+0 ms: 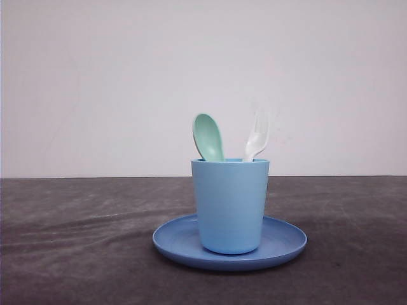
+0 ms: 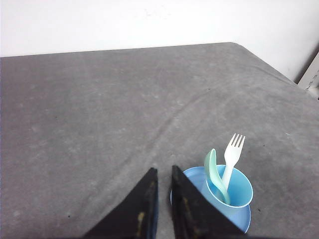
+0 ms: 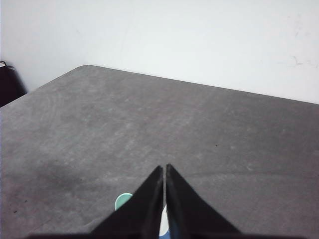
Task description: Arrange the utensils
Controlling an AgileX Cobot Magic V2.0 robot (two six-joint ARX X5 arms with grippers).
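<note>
A mint-green spoon (image 1: 208, 136) and a white fork (image 1: 257, 136) stand head-up in a light blue cup (image 1: 230, 203), which sits on a round blue plate (image 1: 286, 244) in the middle of the table. In the left wrist view the spoon (image 2: 213, 172) leans beside the fork (image 2: 232, 157) inside the cup (image 2: 239, 191). My left gripper (image 2: 164, 170) hovers next to the cup, its fingers a narrow slit apart and holding nothing. My right gripper (image 3: 164, 167) is shut and empty, above the spoon's bowl (image 3: 123, 200); a sliver of the fork (image 3: 164, 226) shows between its fingers.
The table is covered with a grey cloth (image 1: 76, 229), and a white wall stands behind it. The table's far corner (image 2: 239, 46) and a white frame (image 2: 311, 77) lie beyond the cup. A dark object (image 3: 9, 82) sits off the table's other side.
</note>
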